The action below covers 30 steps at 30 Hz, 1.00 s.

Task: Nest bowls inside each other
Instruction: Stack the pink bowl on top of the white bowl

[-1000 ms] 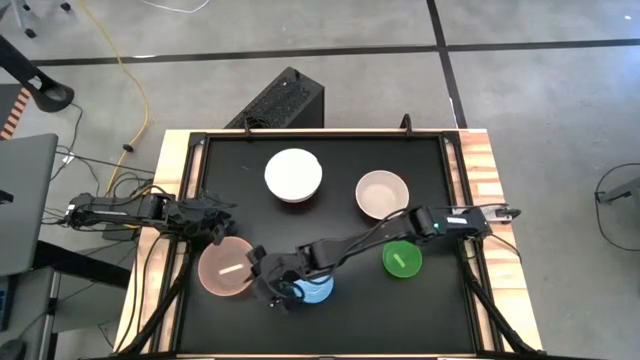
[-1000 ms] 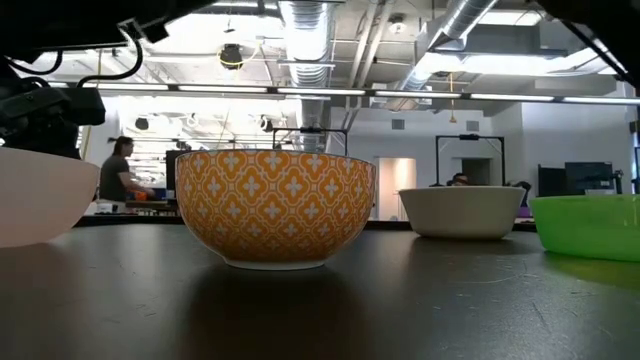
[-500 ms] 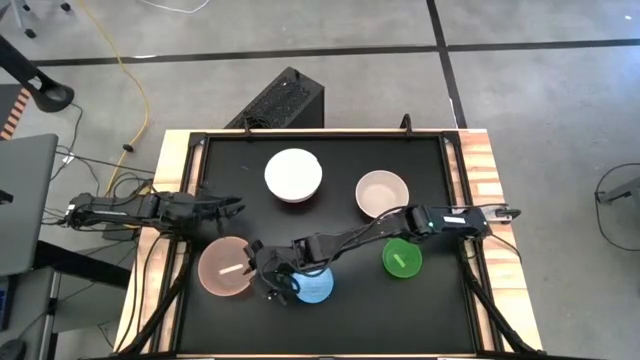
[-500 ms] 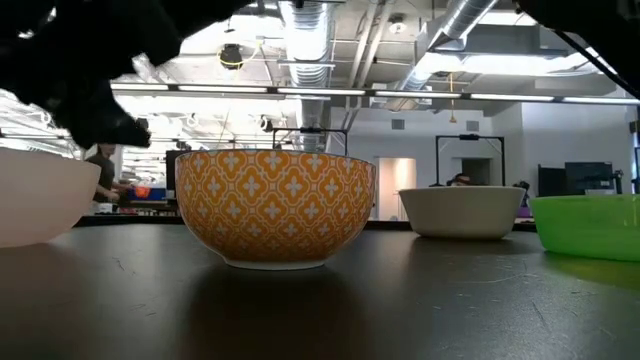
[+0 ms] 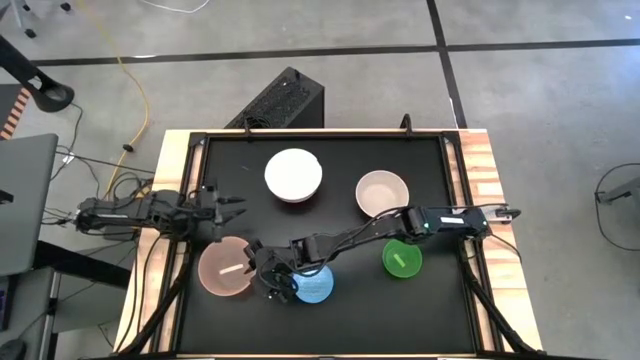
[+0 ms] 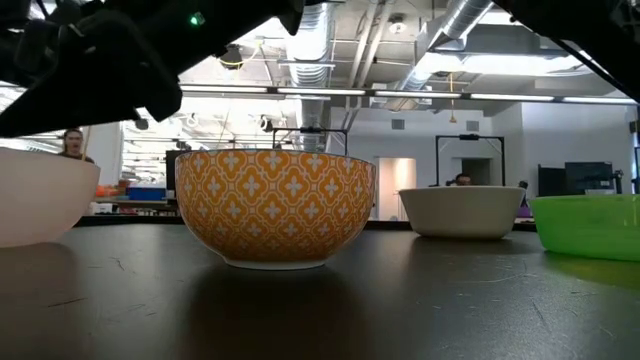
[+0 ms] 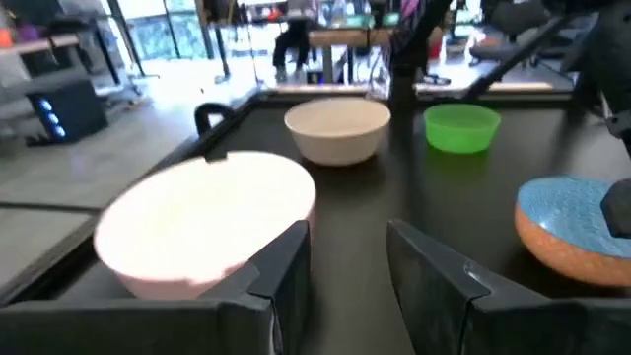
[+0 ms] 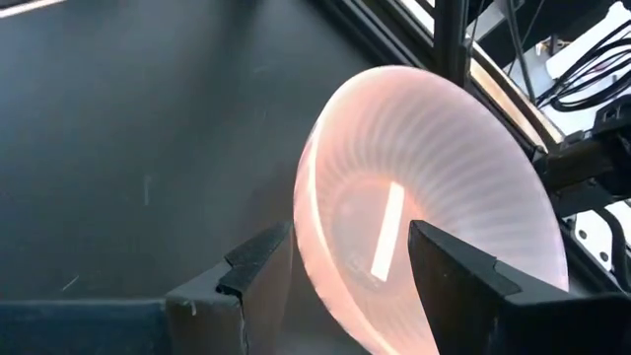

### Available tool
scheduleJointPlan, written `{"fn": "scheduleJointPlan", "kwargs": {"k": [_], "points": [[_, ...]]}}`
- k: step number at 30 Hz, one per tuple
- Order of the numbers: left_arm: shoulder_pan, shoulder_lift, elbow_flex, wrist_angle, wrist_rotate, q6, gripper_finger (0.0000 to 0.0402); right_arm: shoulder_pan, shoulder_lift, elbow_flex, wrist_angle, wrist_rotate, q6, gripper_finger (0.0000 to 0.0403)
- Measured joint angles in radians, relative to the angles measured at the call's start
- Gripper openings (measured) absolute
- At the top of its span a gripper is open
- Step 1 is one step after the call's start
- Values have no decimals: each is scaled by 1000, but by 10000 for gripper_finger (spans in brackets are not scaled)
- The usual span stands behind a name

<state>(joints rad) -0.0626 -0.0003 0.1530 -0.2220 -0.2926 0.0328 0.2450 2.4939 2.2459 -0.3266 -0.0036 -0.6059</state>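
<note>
The translucent pink bowl (image 5: 222, 268) stands at the near left, and its rim (image 8: 314, 212) shows large in the right wrist view. My right gripper (image 5: 259, 270) (image 8: 350, 276) is open at its right rim, one finger outside the wall and one over the inside; no touch shows. The blue bowl (image 5: 316, 287), orange-patterned outside (image 6: 275, 205), stands under the right arm. The green bowl (image 5: 402, 258), beige bowl (image 5: 382, 193) and white bowl (image 5: 293, 174) stand apart, each on its base. My left gripper (image 5: 236, 208) (image 7: 345, 271) is open and level, just beyond the pink bowl.
A raised black frame (image 5: 196, 150) borders the dark table top. The right arm (image 5: 360, 235) slants across the table's near middle, above the blue bowl. Cables (image 8: 582, 59) lie beyond the table's left edge. A person (image 6: 72, 145) stands in the room behind.
My right gripper has gone a little left and down toward the pink bowl's rim, still open. My left gripper has drawn back from the pink bowl toward the far edge, risen and rolled until it points level. No bowl has moved.
</note>
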Motion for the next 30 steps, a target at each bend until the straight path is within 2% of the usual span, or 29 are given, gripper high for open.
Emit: {"fn": "scheduleJointPlan", "kwargs": {"k": [4,8,17,21,26,27,30], "points": [[0,11,2,-11,-20,-19,128,-6,0,0,-16,0,2,224],[1,3,4,-8,22,-28,128,-24,18,1,-25,1,-8,224],[1,4,4,-3,18,11,128,-36,65,-1,-37,9,-230,201],[1,4,4,4,18,37,128,-33,64,-1,-28,9,-299,151],[1,4,4,3,16,80,128,-26,66,23,-59,6,-346,31],[1,4,5,-1,16,80,128,-24,66,42,-74,2,-342,19],[1,4,5,-22,17,53,128,-25,51,109,-184,-69,-248,17]]}}
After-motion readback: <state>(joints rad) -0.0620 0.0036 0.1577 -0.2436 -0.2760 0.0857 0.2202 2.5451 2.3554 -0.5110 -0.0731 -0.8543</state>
